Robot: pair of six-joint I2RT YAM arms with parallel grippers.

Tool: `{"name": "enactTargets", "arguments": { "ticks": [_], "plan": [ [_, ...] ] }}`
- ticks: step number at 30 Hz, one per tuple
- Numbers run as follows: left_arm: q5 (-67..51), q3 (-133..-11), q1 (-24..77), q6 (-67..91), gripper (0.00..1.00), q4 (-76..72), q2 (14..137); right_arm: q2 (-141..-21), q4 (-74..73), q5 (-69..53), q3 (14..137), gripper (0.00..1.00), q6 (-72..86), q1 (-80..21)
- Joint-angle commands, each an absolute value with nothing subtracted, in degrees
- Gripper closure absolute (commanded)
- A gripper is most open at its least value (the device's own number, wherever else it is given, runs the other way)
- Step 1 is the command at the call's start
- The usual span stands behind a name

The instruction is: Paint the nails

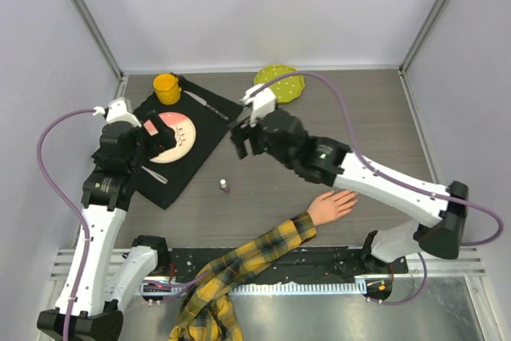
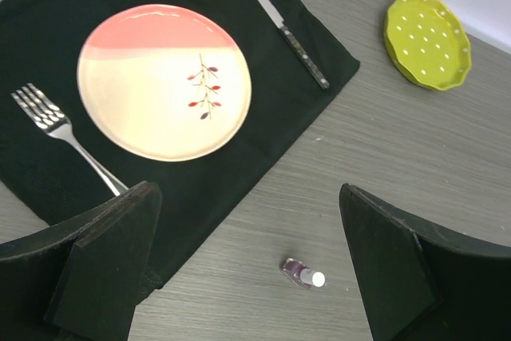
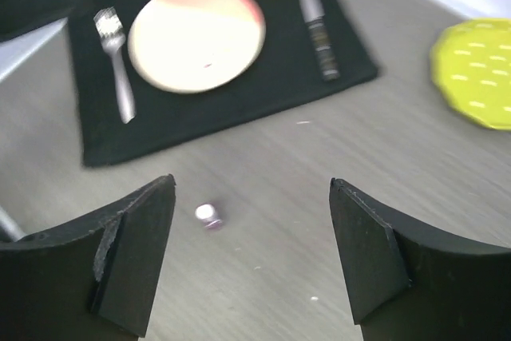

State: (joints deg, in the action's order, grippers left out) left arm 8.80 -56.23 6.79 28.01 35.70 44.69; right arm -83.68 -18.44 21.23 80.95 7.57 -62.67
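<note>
Right gripper [image 3: 252, 185]: jaws spread wide, nothing between them. It hung over bare table near the middle, and the polish bottle [image 3: 210, 216] sat below the gap, off toward one finger. Judged: lined up to take the bottle, not yet centred on it.

Left gripper [image 2: 246, 193]: fully released, empty, poised above the plate on the black placemat [image 2: 319, 61]. The bottle showed past its gap, well apart. Judged: standing by.

Could not tell whether the bottle stood upright or lay tipped, but its cap was on.

Mannequin hand [image 1: 331, 205]: lay flat toward the table's near edge, right of centre, with the plaid sleeve [image 1: 255, 257] trailing off that edge. The nails [image 1: 351, 197] faced the right edge, away from both grippers. They were too small to check for polish. Judged: painting not begun.

Plate [image 2: 164, 81], fork [image 2: 56, 125] and knife [image 2: 287, 33] sat on the placemat toward the far left corner.
</note>
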Motion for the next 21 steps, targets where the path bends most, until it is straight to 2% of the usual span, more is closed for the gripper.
{"name": "enactTargets", "arguments": {
  "ticks": [1, 6, 11, 19, 21],
  "plan": [
    [1.43, -58.97, 7.03, 26.63, 0.00, 31.29, 45.96, -74.83, -19.34, 27.17, 73.42, 0.17, 11.15, -53.81],
    [-7.20, -60.03, 7.47, 27.24, 0.00, 28.04, 49.30, -64.18, -19.25, 24.52, 65.58, 0.15, 12.48, -40.90],
    [-8.09, -60.64, 9.14, 28.21, 0.00, 26.98, 52.38, -57.39, -19.25, 25.05, 61.35, 0.11, 10.64, -37.79],
    [-4.05, -59.94, 10.20, 27.86, 0.00, 29.25, 52.38, -68.01, -19.95, 11.09, 64.41, 0.10, 13.27, -38.23],
    [-1.16, -59.85, 10.11, 26.73, 0.00, 30.67, 51.51, -72.65, -19.95, 9.67, 65.74, 0.10, 13.80, -41.03]
  ]
}}
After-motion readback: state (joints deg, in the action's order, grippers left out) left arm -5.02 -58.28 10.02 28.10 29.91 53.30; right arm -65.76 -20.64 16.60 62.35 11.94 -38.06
